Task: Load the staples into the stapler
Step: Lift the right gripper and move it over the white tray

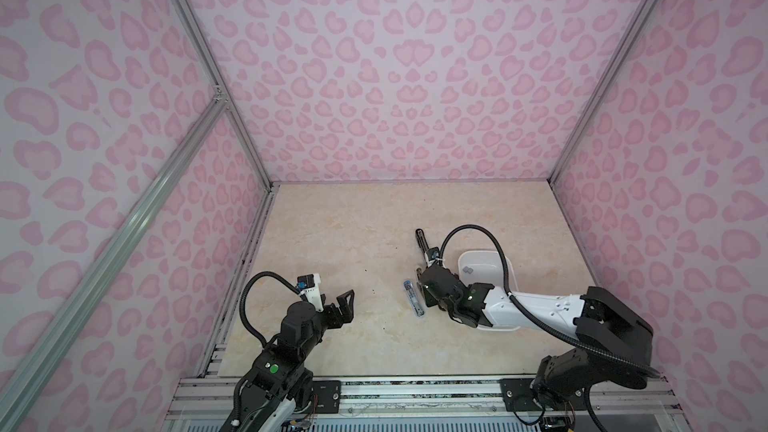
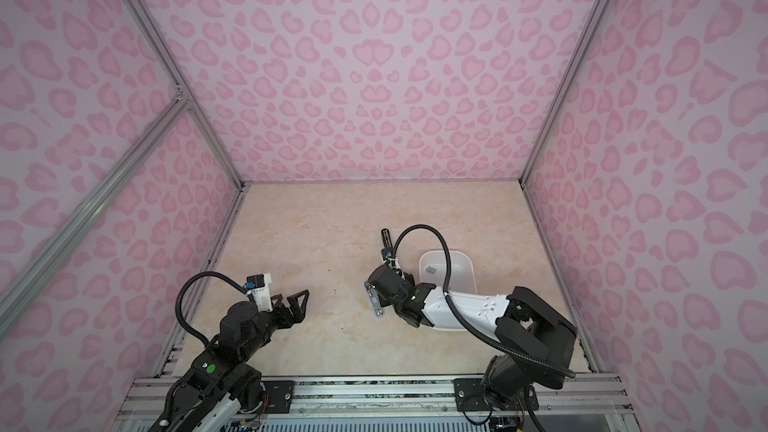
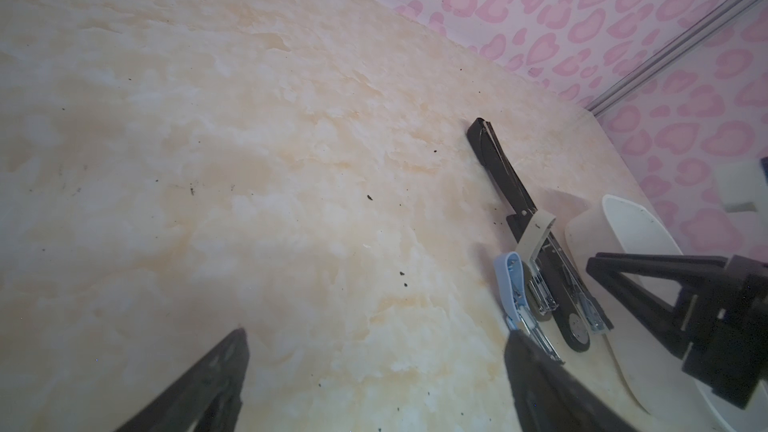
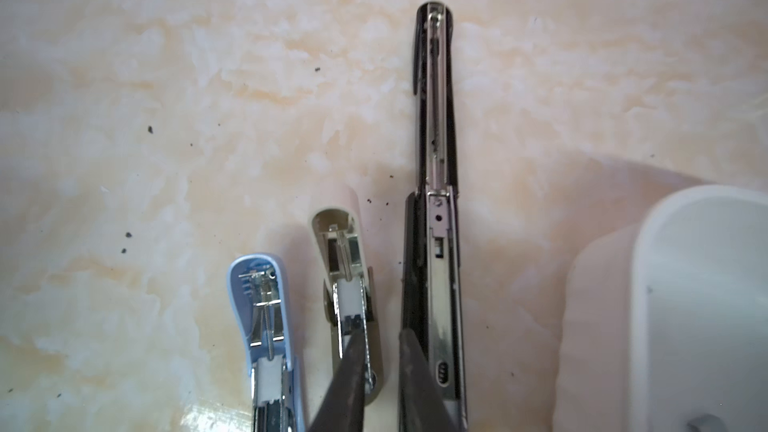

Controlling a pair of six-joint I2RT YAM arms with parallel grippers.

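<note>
Three staplers lie opened flat side by side on the marble table: a blue stapler [image 4: 266, 317], a beige stapler [image 4: 340, 251] and a long black stapler [image 4: 436, 118]. My right gripper [image 4: 383, 334] hangs low between the beige and black ones, its jaws a narrow gap apart with part of the beige stapler and table showing between them. A thin metal strip [image 4: 365, 347] of the beige stapler runs past one finger's inner edge. Grey staples [image 1: 468, 270] lie in the white tray [image 1: 465, 255]. My left gripper [image 1: 349, 305] stands wide open and empty, well left of the blue stapler [image 1: 413, 299].
The right arm's white forearm [image 1: 536, 305] reaches over the tray's near half. Pink patterned walls [image 1: 415, 76] close in the table on three sides. A metal rail [image 1: 374, 388] runs along the front edge. Dark specks dot the tabletop [image 3: 291, 160].
</note>
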